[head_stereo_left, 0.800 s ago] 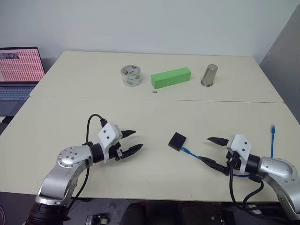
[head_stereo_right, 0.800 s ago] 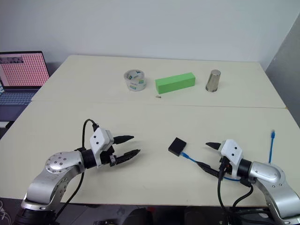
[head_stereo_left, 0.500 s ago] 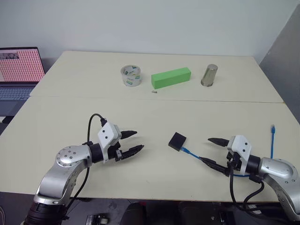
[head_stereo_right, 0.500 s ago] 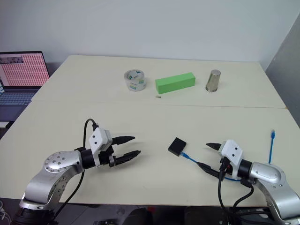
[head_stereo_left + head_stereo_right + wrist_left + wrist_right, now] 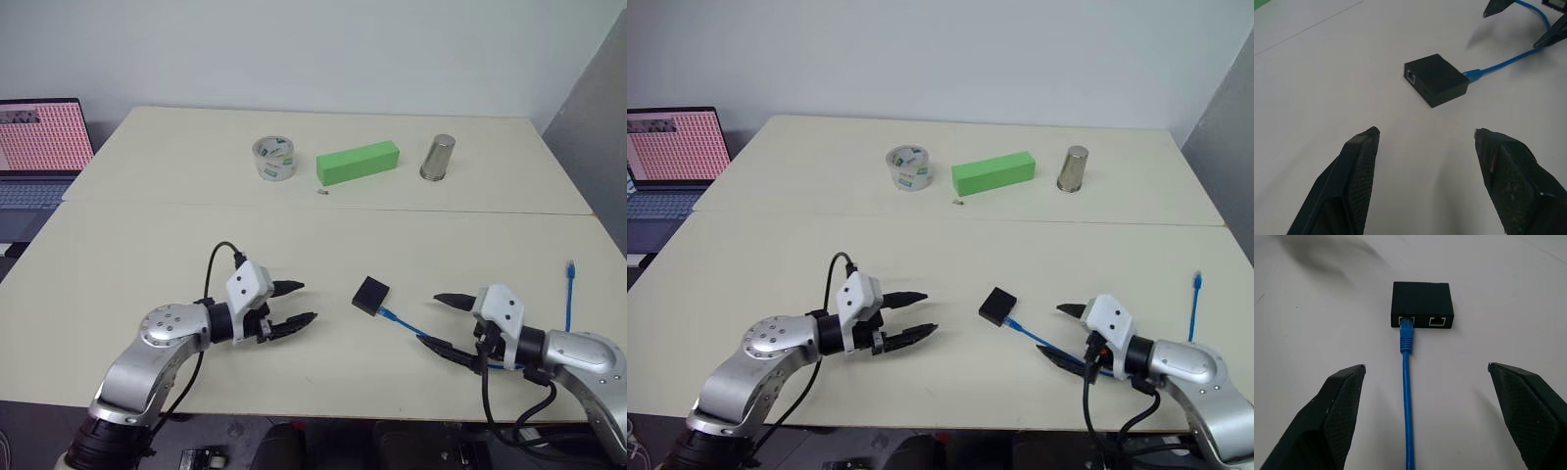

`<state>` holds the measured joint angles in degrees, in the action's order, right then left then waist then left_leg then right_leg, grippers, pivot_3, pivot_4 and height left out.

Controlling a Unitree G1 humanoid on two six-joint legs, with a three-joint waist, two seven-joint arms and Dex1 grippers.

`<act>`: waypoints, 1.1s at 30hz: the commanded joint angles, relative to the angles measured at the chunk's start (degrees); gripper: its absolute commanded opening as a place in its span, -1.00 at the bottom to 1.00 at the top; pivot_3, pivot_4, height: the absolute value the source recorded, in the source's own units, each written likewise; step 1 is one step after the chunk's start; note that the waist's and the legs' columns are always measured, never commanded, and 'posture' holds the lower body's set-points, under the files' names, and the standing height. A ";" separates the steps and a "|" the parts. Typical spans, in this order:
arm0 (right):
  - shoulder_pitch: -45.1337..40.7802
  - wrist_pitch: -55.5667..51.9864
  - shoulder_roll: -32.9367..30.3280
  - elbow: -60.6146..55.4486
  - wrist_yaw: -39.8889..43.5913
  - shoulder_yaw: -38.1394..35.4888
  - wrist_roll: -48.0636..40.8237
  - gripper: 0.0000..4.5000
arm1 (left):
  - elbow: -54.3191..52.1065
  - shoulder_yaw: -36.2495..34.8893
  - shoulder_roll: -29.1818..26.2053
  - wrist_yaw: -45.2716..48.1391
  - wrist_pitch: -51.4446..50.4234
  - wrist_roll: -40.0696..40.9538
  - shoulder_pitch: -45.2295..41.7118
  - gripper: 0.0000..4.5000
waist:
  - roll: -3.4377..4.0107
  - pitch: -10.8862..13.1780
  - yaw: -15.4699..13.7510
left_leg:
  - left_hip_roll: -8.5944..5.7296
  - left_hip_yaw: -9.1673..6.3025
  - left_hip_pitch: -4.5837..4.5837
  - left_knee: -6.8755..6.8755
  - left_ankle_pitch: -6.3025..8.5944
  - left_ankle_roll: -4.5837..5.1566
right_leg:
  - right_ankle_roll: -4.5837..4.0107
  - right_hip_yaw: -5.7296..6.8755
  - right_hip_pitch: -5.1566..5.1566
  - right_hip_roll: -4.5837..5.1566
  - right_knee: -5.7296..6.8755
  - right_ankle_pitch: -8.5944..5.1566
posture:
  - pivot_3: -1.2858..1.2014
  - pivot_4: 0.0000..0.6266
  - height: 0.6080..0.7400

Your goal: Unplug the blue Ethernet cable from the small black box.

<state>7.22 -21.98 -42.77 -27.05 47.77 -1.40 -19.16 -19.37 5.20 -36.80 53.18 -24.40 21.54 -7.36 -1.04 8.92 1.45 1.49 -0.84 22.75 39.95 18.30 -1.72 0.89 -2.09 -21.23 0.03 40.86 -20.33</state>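
The small black box (image 5: 370,293) lies flat on the cream table between my two grippers. The blue Ethernet cable (image 5: 1406,382) is plugged into one of the two ports on the box's right side and runs across the table to my right arm; its free plug tip (image 5: 569,265) lies near the table's right edge. My left gripper (image 5: 300,302) stands open a short way left of the box, pointing at it, with nothing between its fingers. My right gripper (image 5: 439,321) is open to the right of the box, and the cable passes between its fingers (image 5: 1337,406) untouched.
At the back of the table stand a roll of clear tape (image 5: 273,158), a green block (image 5: 357,162) and a metal cup (image 5: 437,157). A small dark bit (image 5: 323,192) lies in front of the block. A laptop (image 5: 39,147) sits beyond the table's left edge.
My left gripper has moved to the right, closer to the small black box. The right gripper, the box and the cable have stayed put.
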 commanded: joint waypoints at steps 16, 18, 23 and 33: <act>-13.02 3.94 7.01 11.64 -4.80 14.50 13.97 0.28 | -2.26 1.52 0.23 2.96 -2.29 3.31 -1.66 0.47 | 0.00 0.00 0.09 | 0.01 0.01 0.00 0.01 -0.10 -0.17 | 0.00 -0.02 -0.05 -0.01 0.02 0.00 | 0.03 -0.52 1.00; -13.24 4.47 6.68 11.80 -4.36 15.03 14.51 0.06 | -2.31 1.49 0.32 2.71 -2.30 3.27 -1.48 0.47 | 0.01 0.00 0.05 | 0.00 0.00 0.00 0.01 -0.09 -0.17 | 0.00 -0.01 -0.05 -0.01 0.03 0.00 | 0.03 -0.52 1.00; -14.18 5.48 5.80 11.97 -2.91 15.49 15.67 -0.44 | -1.72 1.38 0.69 1.91 -2.16 3.34 -1.51 0.47 | 0.00 0.00 0.05 | 0.00 0.00 0.01 0.02 -0.09 -0.17 | 0.00 -0.01 -0.04 -0.01 0.03 0.00 | 0.03 -0.52 1.00; -20.70 23.83 1.26 13.93 -2.23 16.62 25.22 -0.95 | 4.03 -2.19 4.42 -0.46 -8.75 8.92 -4.49 0.47 | 0.01 0.01 0.11 | 0.01 0.01 0.03 0.03 -0.10 -0.17 | 0.00 0.00 -0.10 -0.01 0.04 0.00 | 0.03 -0.52 1.00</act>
<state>-11.79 -4.26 -40.80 -12.81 46.09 15.09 3.71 -14.93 5.06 -32.89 52.97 -31.08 27.26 -10.68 -1.03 8.92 1.57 1.50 -0.83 22.78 39.98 18.20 -1.89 0.89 -2.09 -21.34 0.02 40.91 -20.33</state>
